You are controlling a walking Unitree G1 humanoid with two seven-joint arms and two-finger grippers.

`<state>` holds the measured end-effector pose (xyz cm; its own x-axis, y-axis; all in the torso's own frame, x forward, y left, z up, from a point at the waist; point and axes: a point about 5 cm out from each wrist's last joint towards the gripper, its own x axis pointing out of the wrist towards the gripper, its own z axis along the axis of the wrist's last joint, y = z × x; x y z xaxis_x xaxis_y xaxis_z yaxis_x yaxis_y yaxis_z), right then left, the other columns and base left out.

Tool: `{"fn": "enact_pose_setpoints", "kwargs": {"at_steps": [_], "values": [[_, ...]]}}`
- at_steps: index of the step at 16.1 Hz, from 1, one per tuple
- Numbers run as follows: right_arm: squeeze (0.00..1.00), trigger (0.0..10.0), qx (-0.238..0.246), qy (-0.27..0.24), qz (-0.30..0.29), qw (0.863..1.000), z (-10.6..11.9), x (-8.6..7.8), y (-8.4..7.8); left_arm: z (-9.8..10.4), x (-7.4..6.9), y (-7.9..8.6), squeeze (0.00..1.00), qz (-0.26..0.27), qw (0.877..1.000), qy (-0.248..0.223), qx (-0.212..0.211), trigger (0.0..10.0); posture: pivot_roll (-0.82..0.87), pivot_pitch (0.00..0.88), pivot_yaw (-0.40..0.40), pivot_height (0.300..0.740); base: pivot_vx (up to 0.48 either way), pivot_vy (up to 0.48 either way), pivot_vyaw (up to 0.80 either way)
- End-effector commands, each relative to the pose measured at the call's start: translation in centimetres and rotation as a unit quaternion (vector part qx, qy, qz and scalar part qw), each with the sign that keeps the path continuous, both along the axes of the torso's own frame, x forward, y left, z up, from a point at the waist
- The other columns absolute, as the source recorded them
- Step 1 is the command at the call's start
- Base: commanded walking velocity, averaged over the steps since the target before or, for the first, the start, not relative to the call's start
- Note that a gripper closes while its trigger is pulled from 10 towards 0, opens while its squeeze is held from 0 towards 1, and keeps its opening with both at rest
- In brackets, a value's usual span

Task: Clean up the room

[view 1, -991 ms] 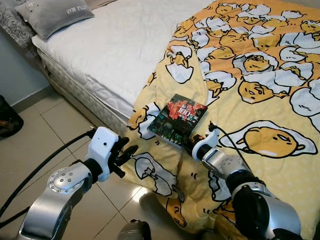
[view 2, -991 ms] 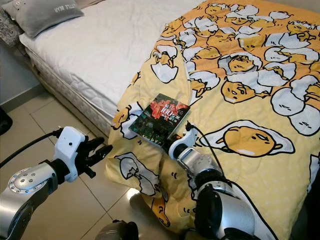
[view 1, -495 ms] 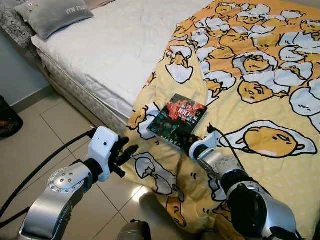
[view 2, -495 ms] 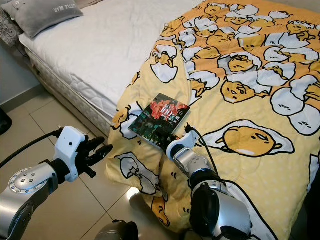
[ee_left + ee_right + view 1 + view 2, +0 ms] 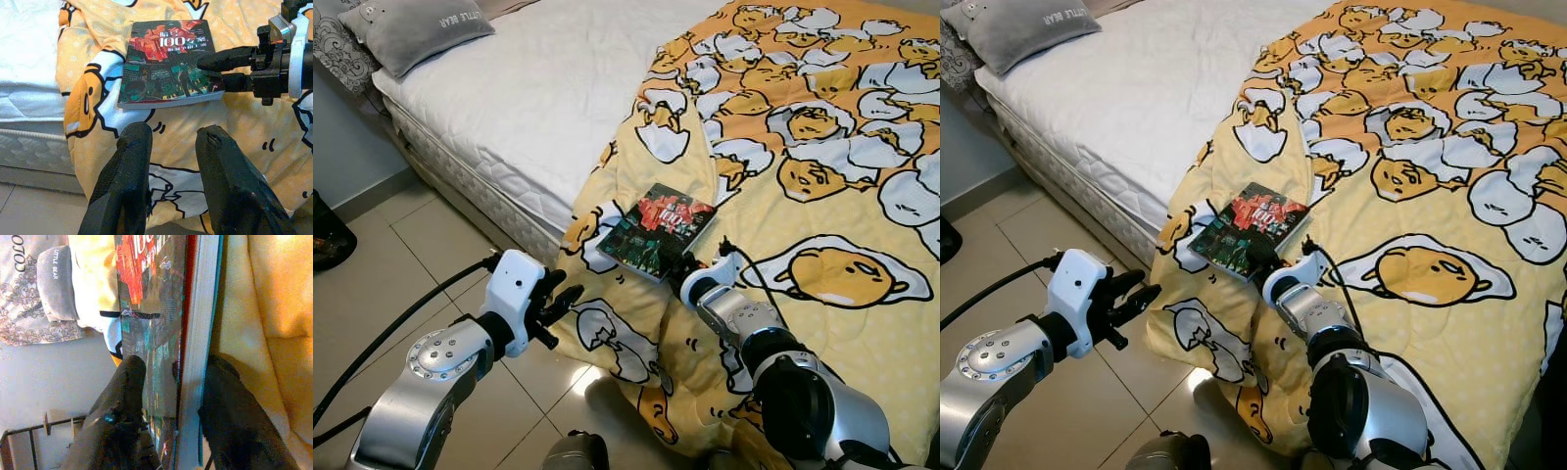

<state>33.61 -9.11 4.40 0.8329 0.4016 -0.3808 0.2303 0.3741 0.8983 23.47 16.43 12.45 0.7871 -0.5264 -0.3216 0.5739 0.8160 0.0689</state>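
A book with a dark red and green cover [image 5: 658, 227] lies on the yellow egg-print blanket [image 5: 822, 186], near the bed's edge. My right gripper [image 5: 678, 264] is at the book's near edge. It is open, with one black finger [image 5: 225, 56] over the cover and the other under it. The right wrist view shows the book's page edge [image 5: 195, 333] between the two fingers [image 5: 128, 382]. My left gripper [image 5: 563, 291] hovers open over the floor, left of the hanging blanket and short of the book [image 5: 168, 61].
The white mattress [image 5: 538, 88] runs back to the left, with a grey pillow [image 5: 416, 29] at its head. Beige tiled floor [image 5: 401, 255] lies beside the bed. A dark object [image 5: 328, 235] sits at the left edge. A black cable [image 5: 391, 323] trails from my left arm.
My right gripper has turned a little, and its fingers are still at the book's near edge. The left arm has stayed in place.
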Motion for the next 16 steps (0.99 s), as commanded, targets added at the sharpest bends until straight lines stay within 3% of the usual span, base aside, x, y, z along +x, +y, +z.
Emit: {"fn": "enact_pose_setpoints", "kwargs": {"at_steps": [1,8,12,15,16], "values": [[0.00,0.0,0.013,-0.008,-0.005,1.000,0.6,0.4,0.5,-0.1,0.0,0.4,0.02,0.008,1.000,0.002,0.007,10.0,0.05,0.082,0.091,0.740,0.000,0.000,0.00],[0.00,0.0,0.022,-0.009,-0.011,1.000,0.8,0.6,0.6,-0.5,-0.4,1.5,0.02,0.026,1.000,0.012,0.006,10.0,0.05,0.073,0.087,0.740,0.000,0.000,0.00],[0.00,0.0,0.018,-0.014,-0.011,1.000,1.1,0.8,0.4,-0.7,-0.6,1.2,0.02,0.009,1.000,0.023,-0.001,10.0,0.04,0.064,0.087,0.740,0.000,0.000,0.00],[0.00,0.0,0.003,-0.027,0.000,1.000,1.4,1.0,0.3,-0.8,-0.5,1.4,0.02,0.013,1.000,0.022,0.000,10.0,0.04,0.042,0.085,0.740,0.000,0.000,0.00],[0.00,0.0,-0.016,-0.052,0.019,0.998,2.0,1.3,0.2,-0.5,-0.2,2.0,0.02,0.034,0.999,0.011,-0.006,10.0,0.04,0.023,0.082,0.740,0.000,0.000,0.00]]}}
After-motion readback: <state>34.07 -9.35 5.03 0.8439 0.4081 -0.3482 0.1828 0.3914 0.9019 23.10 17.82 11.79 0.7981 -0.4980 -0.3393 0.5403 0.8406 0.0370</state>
